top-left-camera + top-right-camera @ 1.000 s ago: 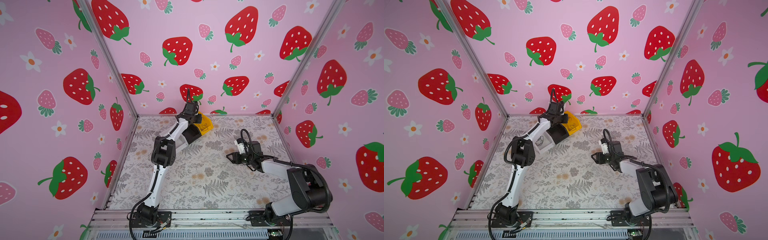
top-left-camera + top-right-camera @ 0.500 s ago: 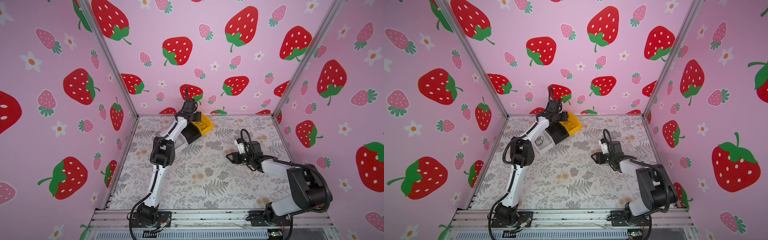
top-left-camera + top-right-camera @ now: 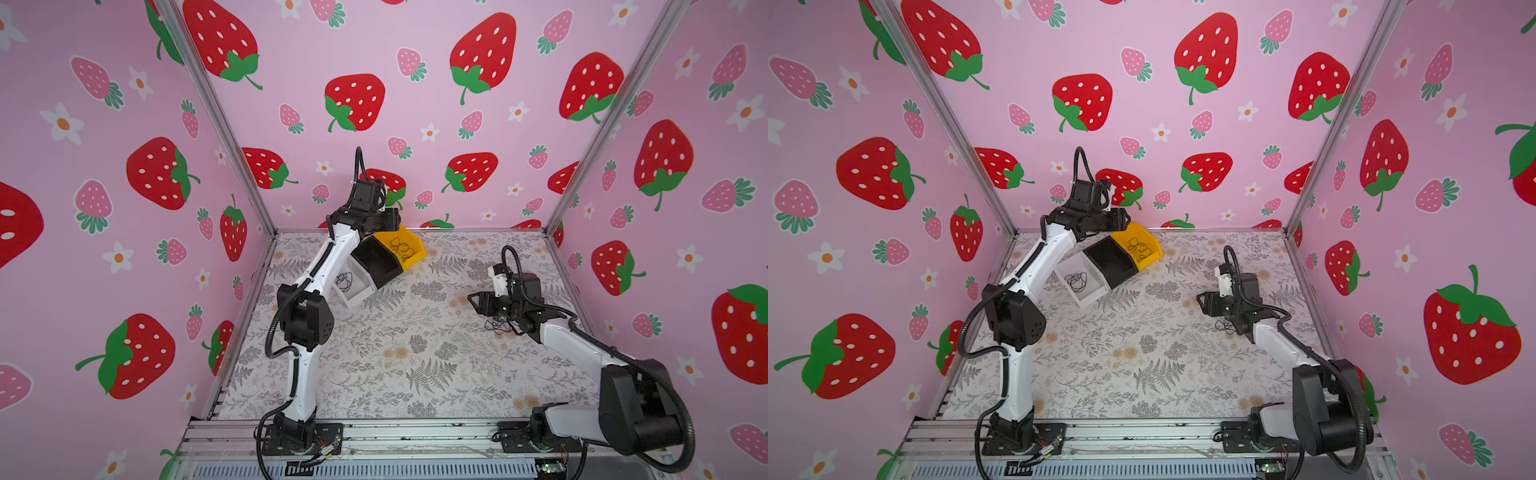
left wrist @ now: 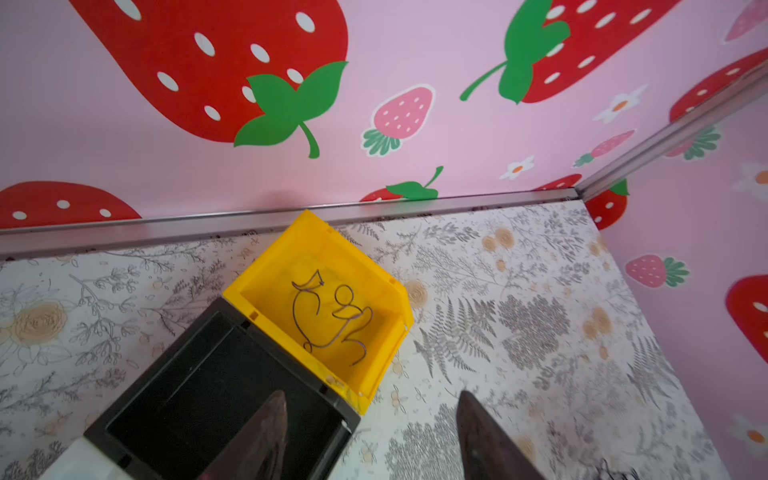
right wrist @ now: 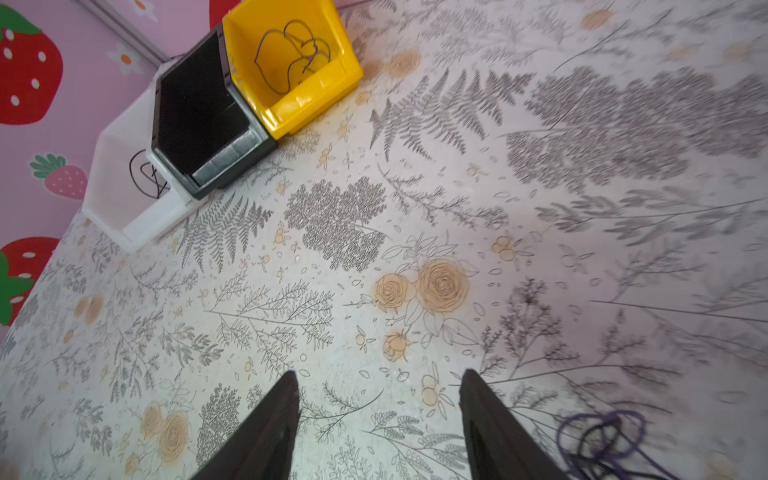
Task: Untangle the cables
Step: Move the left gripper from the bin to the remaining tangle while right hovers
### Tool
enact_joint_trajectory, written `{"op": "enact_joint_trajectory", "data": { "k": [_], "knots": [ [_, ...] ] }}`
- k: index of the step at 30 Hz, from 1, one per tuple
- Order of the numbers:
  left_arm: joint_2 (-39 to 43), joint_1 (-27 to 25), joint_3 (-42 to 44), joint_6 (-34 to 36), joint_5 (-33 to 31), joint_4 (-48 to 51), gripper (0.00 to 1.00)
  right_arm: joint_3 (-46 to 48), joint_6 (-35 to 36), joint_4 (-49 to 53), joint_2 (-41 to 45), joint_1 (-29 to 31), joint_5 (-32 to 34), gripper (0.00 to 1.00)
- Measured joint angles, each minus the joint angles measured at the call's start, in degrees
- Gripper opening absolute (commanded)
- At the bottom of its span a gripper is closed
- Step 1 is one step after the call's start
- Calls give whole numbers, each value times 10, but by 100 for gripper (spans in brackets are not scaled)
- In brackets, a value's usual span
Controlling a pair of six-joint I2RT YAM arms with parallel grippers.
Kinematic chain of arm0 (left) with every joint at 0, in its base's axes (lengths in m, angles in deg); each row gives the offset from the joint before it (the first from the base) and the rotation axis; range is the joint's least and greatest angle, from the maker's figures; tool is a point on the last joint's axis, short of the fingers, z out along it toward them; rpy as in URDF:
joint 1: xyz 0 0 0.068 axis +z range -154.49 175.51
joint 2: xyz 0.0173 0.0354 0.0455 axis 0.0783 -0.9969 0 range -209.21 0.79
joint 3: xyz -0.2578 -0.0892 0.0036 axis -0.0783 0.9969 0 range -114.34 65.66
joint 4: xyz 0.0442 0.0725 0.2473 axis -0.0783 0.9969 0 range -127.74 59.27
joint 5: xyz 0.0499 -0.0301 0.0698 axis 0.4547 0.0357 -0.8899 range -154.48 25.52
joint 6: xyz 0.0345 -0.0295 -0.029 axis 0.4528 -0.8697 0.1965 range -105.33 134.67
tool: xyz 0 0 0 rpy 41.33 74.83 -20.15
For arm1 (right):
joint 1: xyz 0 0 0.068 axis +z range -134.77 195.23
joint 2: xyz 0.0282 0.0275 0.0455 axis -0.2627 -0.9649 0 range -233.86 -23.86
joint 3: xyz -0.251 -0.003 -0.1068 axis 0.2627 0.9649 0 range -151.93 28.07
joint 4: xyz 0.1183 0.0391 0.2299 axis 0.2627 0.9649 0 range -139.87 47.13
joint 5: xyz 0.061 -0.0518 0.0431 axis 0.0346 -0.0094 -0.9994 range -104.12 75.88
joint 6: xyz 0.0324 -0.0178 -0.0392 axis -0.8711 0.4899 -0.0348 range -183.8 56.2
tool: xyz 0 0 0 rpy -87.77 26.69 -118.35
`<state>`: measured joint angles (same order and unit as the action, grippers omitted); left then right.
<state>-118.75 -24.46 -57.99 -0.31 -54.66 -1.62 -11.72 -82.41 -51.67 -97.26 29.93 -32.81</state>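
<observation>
**Both pincers wide; one tangle loose on the table**

The left gripper [image 4: 374,436] hung over the row of bins by the back wall. Its dark fingers [image 4: 257,432] stood well apart, with nothing between them. Below it, a thin dark-purplish wire cable [image 4: 330,320] lay in loose curls inside the yellow plastic bin [image 4: 266,270]. The black plastic bin [image 4: 141,386] touched the yellow one, and its contents could not be made out. At the far end of the row, the white plastic bin [image 3: 1094,298] held a second black cable [image 3: 1077,281] in a small bundle. The right gripper [image 5: 380,415] sat low over the floral-printed tabletop [image 5: 332,291], its jaws likewise wide and empty. A tangle of purplish cables [image 5: 602,436] lay on the table just beside one finger.
</observation>
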Motion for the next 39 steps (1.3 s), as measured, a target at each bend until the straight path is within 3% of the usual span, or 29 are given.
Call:
{"op": "enact_joint_trajectory", "data": {
  "k": [3, 7, 14, 18, 22, 31, 39],
  "knots": [
    [75, -17, 96, -2, 34, -6, 60, -4, -10, 39, 35, -30, 38, 65],
    [115, -71, 168, -15, 81, -17, 56, -5, -20, 94, 36, -69, 73, 64],
    [54, -204, 208, -73, 168, -56, 49, 4, -37, 143, 31, -115, 80, 60],
    [-41, -263, 170, -107, 203, -53, 51, 22, -47, 149, 62, -141, 75, 58],
    [-138, -289, 75, -120, 216, -7, 52, 31, -54, 149, 87, -158, 69, 58],
    [-241, -294, -87, -124, 224, 62, 54, 48, -56, 148, 93, -166, 52, 57],
    [-301, -294, -144, -134, 234, 94, 54, 48, -56, 147, 93, -168, 45, 55]
  ]
}}
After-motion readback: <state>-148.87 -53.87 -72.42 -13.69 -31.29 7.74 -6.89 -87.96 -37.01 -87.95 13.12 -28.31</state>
